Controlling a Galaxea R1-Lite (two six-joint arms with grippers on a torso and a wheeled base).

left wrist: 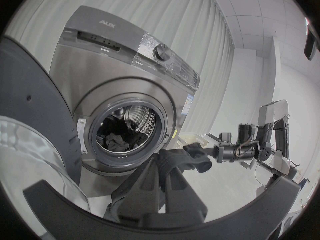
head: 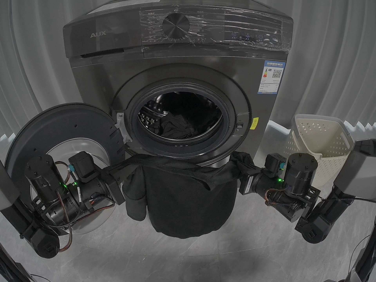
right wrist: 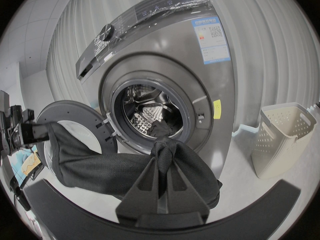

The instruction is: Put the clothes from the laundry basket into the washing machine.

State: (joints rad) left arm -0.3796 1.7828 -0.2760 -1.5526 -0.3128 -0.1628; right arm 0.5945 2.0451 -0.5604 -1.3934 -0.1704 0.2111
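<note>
Left tool (head: 116, 177): clamped on one end of the black garment (head: 184, 204), low and in front of the open door (head: 58, 134); in the left wrist view the fingers (left wrist: 146, 180) pinch a bunched fold of cloth.
Right tool (head: 243, 172): closed on the other end of the same garment, near the machine's lower right corner. The cloth is knotted up between its fingers (right wrist: 146, 180).
Black garment: stretched between the two tools, its upper edge a taut band just below the door opening. The rest hangs as a wide sheet against the machine's lower front; I cannot tell whether the hem touches the floor (head: 219, 251).
Washing machine (head: 117, 71): grey front-loader with a round dial (head: 175, 24) on top and the door swung fully open to the robot's left.
Drum (head: 178, 118): dark clothes (head: 174, 127) lie at the bottom.
Laundry basket (head: 319, 141): cream, perforated, on the floor just beside the machine on the robot's right, behind the right arm.
Backdrop: a pale pleated curtain (head: 35, 40).
</note>
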